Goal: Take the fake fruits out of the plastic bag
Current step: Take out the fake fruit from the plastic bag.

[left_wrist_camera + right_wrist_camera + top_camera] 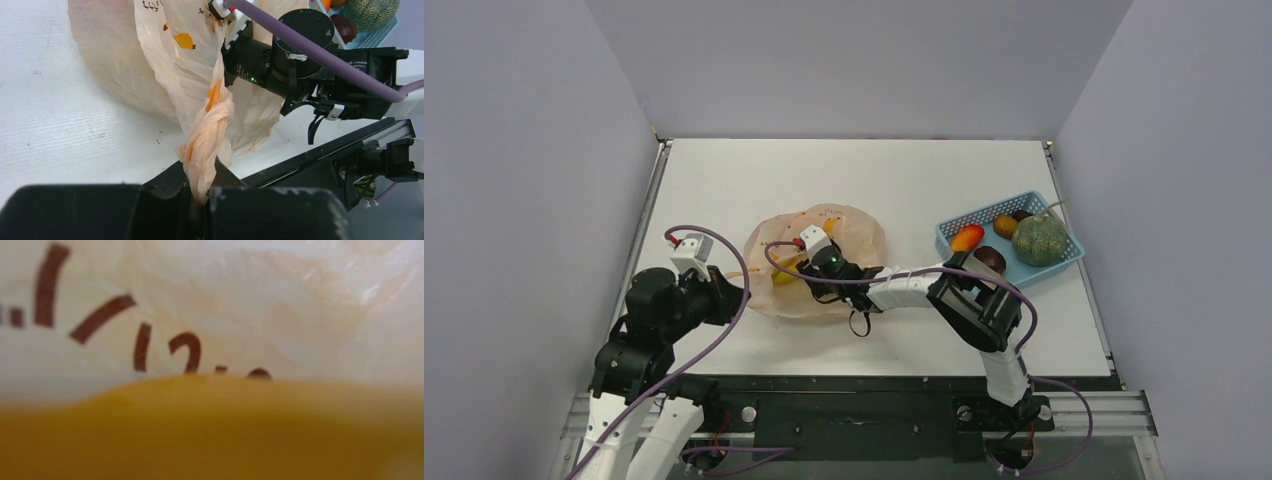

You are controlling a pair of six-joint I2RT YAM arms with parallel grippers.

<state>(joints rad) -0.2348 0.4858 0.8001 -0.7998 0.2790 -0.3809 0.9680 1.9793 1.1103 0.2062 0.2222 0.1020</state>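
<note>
The peach-orange plastic bag (849, 232) lies left of the table's middle. My left gripper (740, 293) is shut on the bag's twisted handle (207, 132) at its near left edge and holds it up. My right gripper (805, 272) reaches into the bag's mouth from the right, its fingers hidden by the plastic. A yellow banana (783, 276) shows inside the bag at that gripper's tip. It fills the lower half of the right wrist view (210, 430), blurred, with printed bag film behind it. No fingers show there.
A light blue basket (1070, 252) at the right holds a green melon (1039, 240), a red-yellow mango (967, 238), a maroon fruit (990, 259) and an orange one (1005, 225). The black front rail (864, 385) runs along the table's near edge.
</note>
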